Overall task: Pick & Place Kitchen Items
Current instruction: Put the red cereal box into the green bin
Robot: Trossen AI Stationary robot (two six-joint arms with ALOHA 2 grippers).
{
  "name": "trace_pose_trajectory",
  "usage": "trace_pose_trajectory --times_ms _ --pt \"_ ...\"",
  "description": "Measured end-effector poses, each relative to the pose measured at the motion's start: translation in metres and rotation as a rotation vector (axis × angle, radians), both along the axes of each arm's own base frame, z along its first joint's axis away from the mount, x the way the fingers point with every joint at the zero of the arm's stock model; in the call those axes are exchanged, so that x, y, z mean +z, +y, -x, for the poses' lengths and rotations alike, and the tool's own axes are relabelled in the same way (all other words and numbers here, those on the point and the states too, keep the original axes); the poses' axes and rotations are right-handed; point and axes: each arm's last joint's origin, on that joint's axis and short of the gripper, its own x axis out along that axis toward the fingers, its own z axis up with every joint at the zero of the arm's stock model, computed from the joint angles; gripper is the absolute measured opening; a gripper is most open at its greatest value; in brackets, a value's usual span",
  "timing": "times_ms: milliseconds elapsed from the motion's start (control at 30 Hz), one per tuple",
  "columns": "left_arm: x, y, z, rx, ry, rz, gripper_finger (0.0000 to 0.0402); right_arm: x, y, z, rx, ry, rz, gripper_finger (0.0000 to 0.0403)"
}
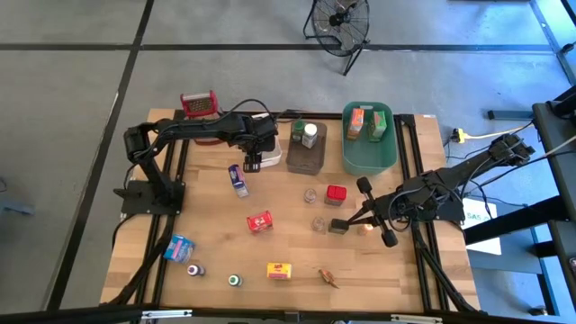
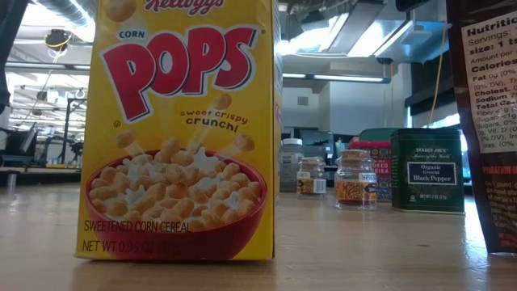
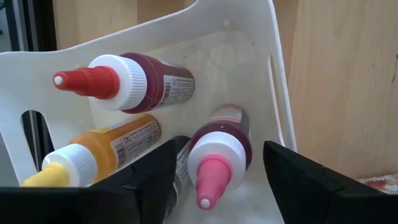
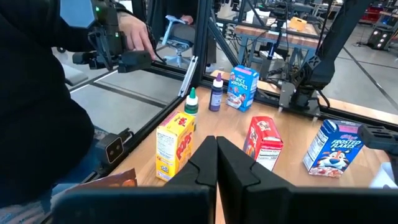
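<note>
In the left wrist view, three small squeeze bottles stand cap-up in a white tub (image 3: 261, 74): a red-capped one (image 3: 124, 81), a yellow-capped one (image 3: 93, 158) and a pink-capped one (image 3: 217, 155). My left gripper (image 3: 219, 148) hangs open over the tub (image 1: 268, 148). Its fingers stand on either side of the pink-capped bottle, with gaps at the cap. My right gripper (image 4: 216, 155) is shut and holds nothing. It stays level above the table's right part (image 1: 337, 225). Loose boxes, bottles and jars stand on the wooden table.
A brown tub (image 1: 306, 151) and a green tub (image 1: 369, 144) hold items at the far edge. Loose on the table are a Frosted Flakes box (image 1: 238, 180), a red box (image 1: 259, 221), a Corn Pops box (image 1: 279, 270), a red tin (image 1: 336, 193) and small jars (image 1: 319, 224). A person's hand (image 4: 134, 34) shows beyond the table.
</note>
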Motion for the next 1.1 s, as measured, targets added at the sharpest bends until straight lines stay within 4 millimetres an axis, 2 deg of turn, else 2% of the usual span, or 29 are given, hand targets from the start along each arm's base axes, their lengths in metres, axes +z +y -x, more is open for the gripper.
trace_pose_trajectory --times_ms 433,867,1100 --pt "0.0 -0.0003 -0.0002 0.013 -0.004 0.002 0.0262 -0.0012 -0.0001 0.0002 0.0 0.01 0.005 0.0003" --pt "0.0 0.0001 0.0007 0.018 0.015 -0.022 0.026 -0.0011 0.0 0.0002 0.002 0.008 0.008 0.0003" --pt "0.0029 -0.0067 -0.0005 -0.02 0.019 -0.035 0.026 -0.0008 0.0 0.0002 0.003 0.004 0.01 0.0003"
